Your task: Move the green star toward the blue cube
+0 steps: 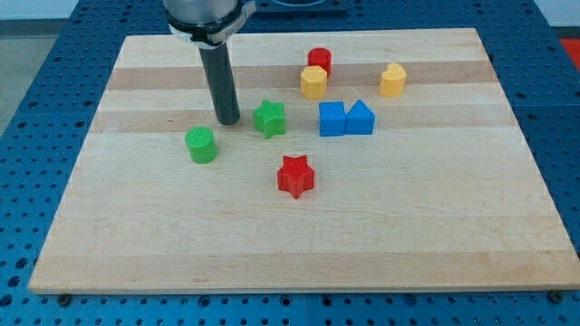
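The green star (269, 119) lies near the middle of the wooden board (136, 226). The blue cube (332, 119) sits to its right, with a small gap between them. A second blue block (360, 118) with a peaked top touches the cube's right side. My tip (228, 121) rests on the board just left of the green star, a small gap apart from it.
A green cylinder (201, 145) lies below and left of my tip. A red star (295, 176) lies below the green star. A red cylinder (319, 62) and a yellow block (314, 82) sit above the blue cube. Another yellow block (392, 80) lies further right.
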